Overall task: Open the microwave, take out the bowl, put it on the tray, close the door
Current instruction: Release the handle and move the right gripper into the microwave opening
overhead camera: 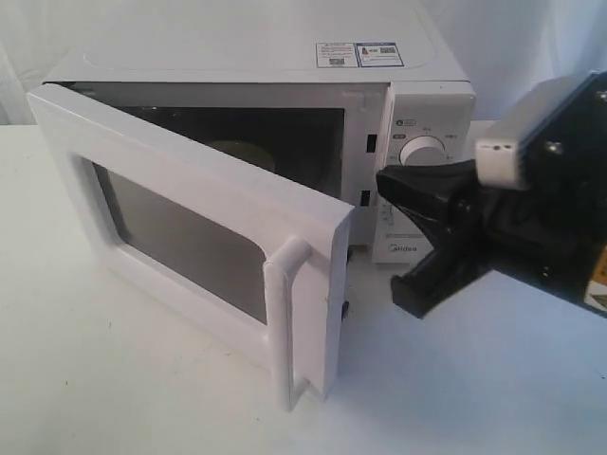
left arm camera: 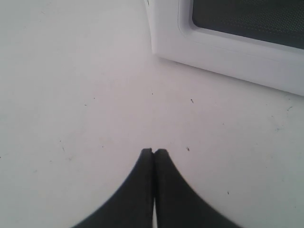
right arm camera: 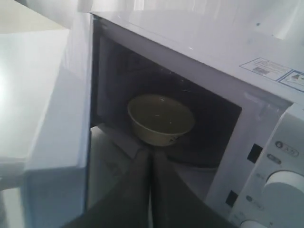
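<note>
Right pincer (right arm camera: 152, 154) is holding nothing. Its tips look pressed together from the wrist. Just past it the door (overhead camera: 190, 218) stands only partly open, so that step isn't done yet. Bowl (right arm camera: 160, 118) sits further back inside the microwave (overhead camera: 285, 66). Next, I'd guess: push the door further open from its inner side.

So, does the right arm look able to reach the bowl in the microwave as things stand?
Probably yes: the door stands swung partly open, the bowl sits in plain view ahead of the right gripper, and nothing shows between them. The gripper is shut, though.
</note>
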You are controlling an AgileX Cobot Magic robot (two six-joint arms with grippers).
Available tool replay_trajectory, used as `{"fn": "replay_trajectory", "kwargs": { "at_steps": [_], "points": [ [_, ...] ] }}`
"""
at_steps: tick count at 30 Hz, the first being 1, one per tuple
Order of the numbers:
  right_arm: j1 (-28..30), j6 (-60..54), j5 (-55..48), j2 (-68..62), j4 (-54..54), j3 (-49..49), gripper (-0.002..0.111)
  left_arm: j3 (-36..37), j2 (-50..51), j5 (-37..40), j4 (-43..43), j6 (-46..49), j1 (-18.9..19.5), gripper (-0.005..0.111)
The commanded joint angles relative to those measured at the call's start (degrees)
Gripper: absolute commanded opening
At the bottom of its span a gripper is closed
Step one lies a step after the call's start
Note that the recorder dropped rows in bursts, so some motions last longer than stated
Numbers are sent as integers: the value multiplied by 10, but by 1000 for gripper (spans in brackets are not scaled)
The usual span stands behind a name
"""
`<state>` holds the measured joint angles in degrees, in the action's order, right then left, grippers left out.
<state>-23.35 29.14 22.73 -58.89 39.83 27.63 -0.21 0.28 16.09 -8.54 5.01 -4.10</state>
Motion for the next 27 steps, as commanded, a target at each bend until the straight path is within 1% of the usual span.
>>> {"fn": "replay_trajectory", "kwargs": {
  "at_steps": [1, 3, 5, 10, 14, 20, 24, 27],
  "points": [
    [-1, -149, 57, -88, -155, 23, 0, 2, -3, -1, -4, 0, 0, 0],
    [-1, -195, 81, -130, -216, 29, 0, 2, -3, -1, -4, 0, 0, 0],
    [-1, -208, 105, -169, -228, 32, 0, 2, -3, -1, -4, 0, 0, 0],
    [-6, -177, 158, -243, -188, 32, 0, 2, -3, -1, -4, 0, 0, 0],
    [-22, -145, 195, -266, -147, 32, 0, 2, -3, -1, -4, 0, 0, 0],
    [-76, -83, 208, -266, -65, 32, 0, 2, -3, -1, -4, 0, 0, 0],
    [-114, -60, 220, -266, -50, 32, 0, 2, -3, -1, -4, 0, 0, 0],
    [-161, -54, 234, -266, -49, 36, 0, 2, -3, -1, -4, 0, 0, 0]
  ]
}}
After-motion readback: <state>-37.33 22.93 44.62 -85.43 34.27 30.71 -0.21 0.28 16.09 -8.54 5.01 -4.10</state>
